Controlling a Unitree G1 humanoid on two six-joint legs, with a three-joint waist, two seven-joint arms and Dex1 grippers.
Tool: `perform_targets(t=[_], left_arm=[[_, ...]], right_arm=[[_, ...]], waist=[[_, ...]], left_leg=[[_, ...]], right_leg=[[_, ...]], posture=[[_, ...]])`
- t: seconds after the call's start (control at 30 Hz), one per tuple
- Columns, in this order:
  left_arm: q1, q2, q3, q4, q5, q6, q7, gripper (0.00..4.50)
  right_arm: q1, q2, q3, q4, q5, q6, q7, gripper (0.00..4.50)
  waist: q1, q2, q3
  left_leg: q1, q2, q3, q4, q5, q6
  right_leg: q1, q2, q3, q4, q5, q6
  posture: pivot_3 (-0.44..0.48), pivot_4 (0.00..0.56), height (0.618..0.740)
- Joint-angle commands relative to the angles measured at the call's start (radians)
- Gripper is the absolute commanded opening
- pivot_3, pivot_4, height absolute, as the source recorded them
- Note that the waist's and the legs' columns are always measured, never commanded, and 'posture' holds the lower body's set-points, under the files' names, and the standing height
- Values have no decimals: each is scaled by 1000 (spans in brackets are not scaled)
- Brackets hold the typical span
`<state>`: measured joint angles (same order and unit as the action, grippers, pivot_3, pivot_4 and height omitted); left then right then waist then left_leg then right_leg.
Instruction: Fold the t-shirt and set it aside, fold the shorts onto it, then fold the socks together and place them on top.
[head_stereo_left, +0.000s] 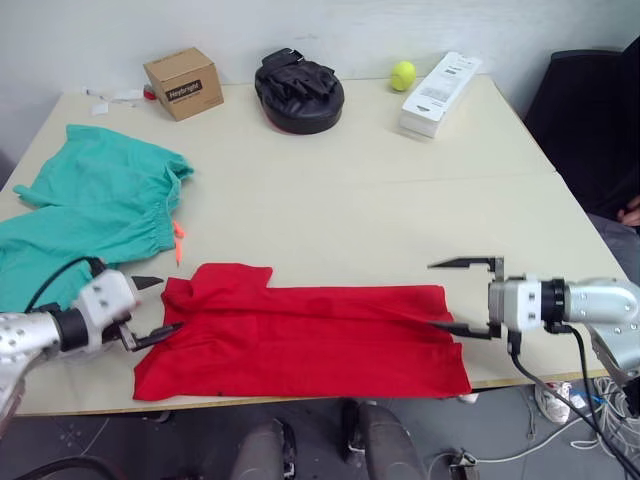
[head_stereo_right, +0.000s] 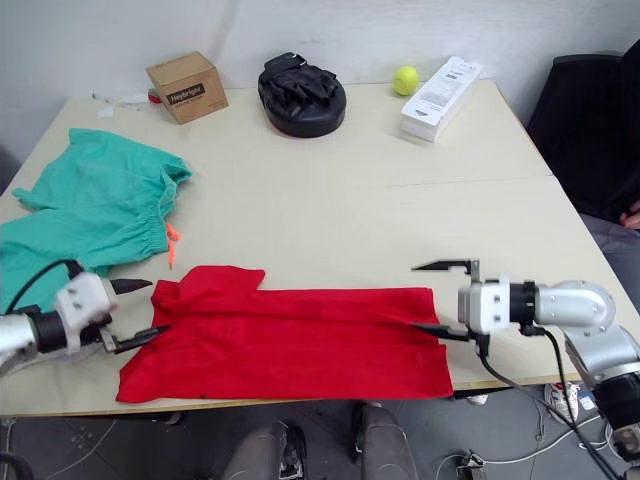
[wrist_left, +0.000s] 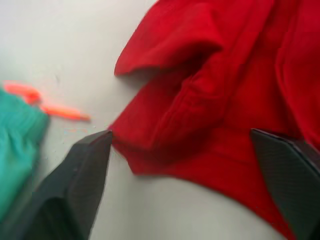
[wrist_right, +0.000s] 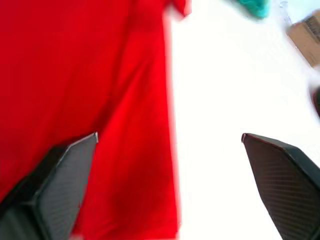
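Two claws wide open, one at each end of t-shirt (head_stereo_left: 305, 340). T-shirt folded into long red band, lower centre of frame, near worktop (head_stereo_left: 380, 190) front edge. Left claw (head_stereo_left: 150, 310) straddles its left end; right claw (head_stereo_left: 470, 297) spans its right edge, lower finger on cloth. Shorts (head_stereo_left: 90, 210) lie left, orange drawstring (head_stereo_left: 179, 240) showing.
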<state>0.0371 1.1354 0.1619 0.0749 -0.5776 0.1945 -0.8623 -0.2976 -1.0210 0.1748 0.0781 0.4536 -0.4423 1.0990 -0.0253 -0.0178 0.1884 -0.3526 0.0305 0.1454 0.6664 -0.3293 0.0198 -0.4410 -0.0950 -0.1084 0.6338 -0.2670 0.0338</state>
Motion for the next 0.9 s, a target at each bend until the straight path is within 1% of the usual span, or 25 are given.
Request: perform_targets(t=[0.03, 0.13, 0.2, 0.27, 0.33, 0.43, 0.57, 0.67, 0.73, 0.9], left_arm=[[-152, 52, 26, 3, -156, 374, -62, 4479], [-335, 25, -46, 91, -147, 586, -74, 4479], [-478, -15, -112, 170, -130, 740, -89, 4479], [-594, -61, -183, 241, -95, 836, -115, 4479], [-687, -118, -241, 324, -48, 885, -122, 4479], [-785, -195, -302, 438, 30, 908, -116, 4479], [-871, -274, -350, 556, 105, 937, -129, 4479], [-893, -295, -363, 595, 148, 921, -157, 3854], [-899, -298, -366, 602, 162, 921, -188, 3258], [-907, -307, -340, 602, 170, 914, -249, 1522]], right_arm=[[-37, 20, -52, -148, 109, 246, -30, 4500], [-53, 61, -67, -214, 123, 360, -50, 4500], [-63, 91, -73, -261, 134, 434, -64, 4500], [-71, 121, -74, -294, 123, 473, -69, 4500], [-75, 149, -76, -318, 108, 499, -77, 4500], [-73, 179, -84, -348, 91, 531, -85, 4500], [-59, 196, -104, -380, 82, 567, -92, 4500], [-51, 207, -116, -391, 71, 584, -99, 4500], [-47, 212, -121, -397, 65, 591, -102, 4500], [-27, 221, -123, -401, 40, 589, -103, 4500]], waist=[[9, -1, 0], [26, -1, 0], [31, -1, 0], [31, -1, 0], [30, -3, 0], [26, -5, 1], [31, -5, 1], [40, -5, 1], [41, -5, 1], [42, -5, 1]], left_leg=[[-1, 0, -1, 1, 0, 0], [-2, -1, -2, 1, 0, 0], [-2, -1, -1, 1, 0, 0], [-4, -2, -1, 2, 0, 0], [-6, -2, -1, 5, 1, 0], [-9, 0, -1, 12, 0, 0], [-8, -1, -1, 15, 0, 0], [-7, -2, -1, 16, 0, 1], [-7, -1, -1, 16, 0, 1], [-8, -1, -1, 16, 0, 1]], right_leg=[[0, 0, -1, 0, 0, 0], [0, 0, -2, -1, 0, 0], [0, 0, -2, -2, 0, 0], [-2, 1, -2, -1, 0, 0], [-2, 2, -2, 0, 0, 0], [-3, 3, -2, 2, 0, 1], [-3, 2, -1, 5, 0, 1], [-2, 1, -1, 7, 0, 1], [-2, 1, 0, 8, 0, 1], [-3, 1, 0, 7, 0, 1]], posture=[[0, 150, 740], [0, 150, 740], [0, 150, 740], [0, 150, 740], [0, 150, 740], [0, 150, 740], [0, 150, 740], [0, 150, 740], [0, 150, 740], [0, 150, 740]])
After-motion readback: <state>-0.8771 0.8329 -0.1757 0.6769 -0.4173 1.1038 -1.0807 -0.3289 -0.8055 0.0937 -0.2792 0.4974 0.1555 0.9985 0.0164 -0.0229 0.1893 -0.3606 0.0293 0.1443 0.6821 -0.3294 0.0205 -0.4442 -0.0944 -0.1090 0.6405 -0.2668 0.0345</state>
